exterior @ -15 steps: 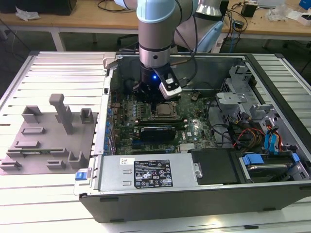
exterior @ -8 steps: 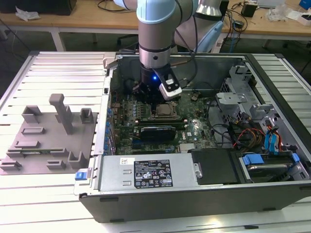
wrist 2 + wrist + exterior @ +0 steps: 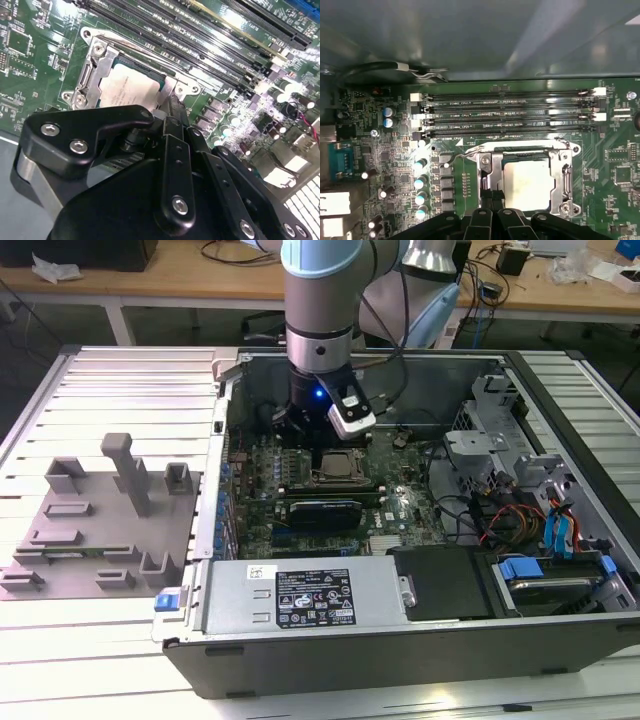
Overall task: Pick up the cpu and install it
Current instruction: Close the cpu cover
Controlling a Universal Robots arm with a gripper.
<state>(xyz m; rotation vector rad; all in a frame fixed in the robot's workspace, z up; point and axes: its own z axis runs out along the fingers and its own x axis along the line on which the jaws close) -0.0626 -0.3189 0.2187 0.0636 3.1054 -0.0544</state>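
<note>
We see the cpu [image 3: 527, 186] with a pale, matt silver metal top, framed by the socket [image 3: 564, 165] in bright, polished metal. The motherboard [image 3: 615, 145] has a glossy green finish. The pincer [image 3: 172, 107] is smooth matt black, its screw heads [image 3: 79, 146] shiny metal. The fixture blocks [image 3: 130, 475] look like dull grey plastic on the ribbed, satin metal tabletop [image 3: 120, 380].

You are viewing the cpu [image 3: 527, 185], a thin square chip with a pale silver-white metal top. It is lying flat, top face up, seated inside the metal-framed socket [image 3: 487, 167] on the green motherboard [image 3: 615, 150]. The frame is bordering its sides, and one edge is lying hidden from you.
</note>
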